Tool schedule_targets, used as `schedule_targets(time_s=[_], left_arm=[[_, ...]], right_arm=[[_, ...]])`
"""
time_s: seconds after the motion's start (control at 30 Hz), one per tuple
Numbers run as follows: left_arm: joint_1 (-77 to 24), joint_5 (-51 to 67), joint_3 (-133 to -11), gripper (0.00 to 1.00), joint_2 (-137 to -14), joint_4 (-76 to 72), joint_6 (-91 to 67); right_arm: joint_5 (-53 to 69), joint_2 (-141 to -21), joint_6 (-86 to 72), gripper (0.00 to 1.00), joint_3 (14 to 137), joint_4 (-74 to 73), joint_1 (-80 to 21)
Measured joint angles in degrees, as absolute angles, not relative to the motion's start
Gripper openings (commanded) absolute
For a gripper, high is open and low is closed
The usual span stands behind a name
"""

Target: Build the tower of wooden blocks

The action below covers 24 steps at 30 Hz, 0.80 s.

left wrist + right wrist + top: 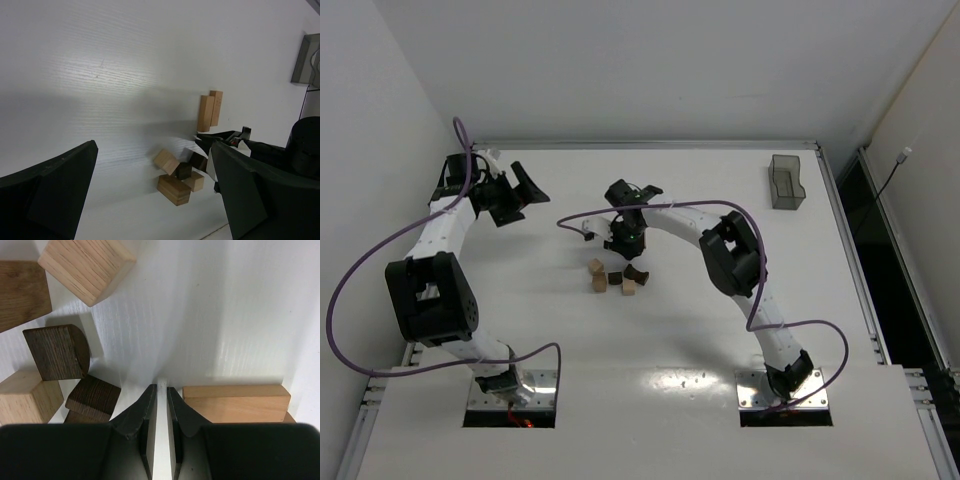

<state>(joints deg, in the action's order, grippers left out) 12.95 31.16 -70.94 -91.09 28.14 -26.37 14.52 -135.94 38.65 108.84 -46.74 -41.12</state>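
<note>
Small wooden blocks lie loose in a cluster at the table's middle: tan ones (pixel 599 283) and dark brown ones (pixel 637 272), with no tower standing. My right gripper (pixel 623 244) points down just behind them. In the right wrist view its jaws (pixel 161 387) stand a narrow slit apart with only white table between them. A long tan block (pixel 235 402) lies flat against the right finger's outer side, and a dark half-round block (pixel 57 352) lies to the left. My left gripper (pixel 520 190) hangs wide open at the far left, empty, and the cluster (pixel 175 189) lies far ahead of it.
A translucent grey plastic container (pixel 786 182) stands at the back right, also in the left wrist view (pixel 305 57). Two long tan blocks (pixel 209 112) lie side by side behind the cluster. Purple cables loop over both arms. Walls close in on the left and back.
</note>
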Motion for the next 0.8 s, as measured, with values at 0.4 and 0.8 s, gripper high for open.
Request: schedule_targets(time_s=[0.4,0.8], left_arm=[[12.95,32.03,-70.94,0.96,-92.16,27.68,-27.07],[12.95,32.45,-70.94,0.95,-92.42,27.55,-27.07]], right_arm=[[13.41,-135.94,38.81,0.18,108.88,-46.85,-41.36],[12.71,-136.46,38.83,0.22,109.86,-47.59,-41.39]])
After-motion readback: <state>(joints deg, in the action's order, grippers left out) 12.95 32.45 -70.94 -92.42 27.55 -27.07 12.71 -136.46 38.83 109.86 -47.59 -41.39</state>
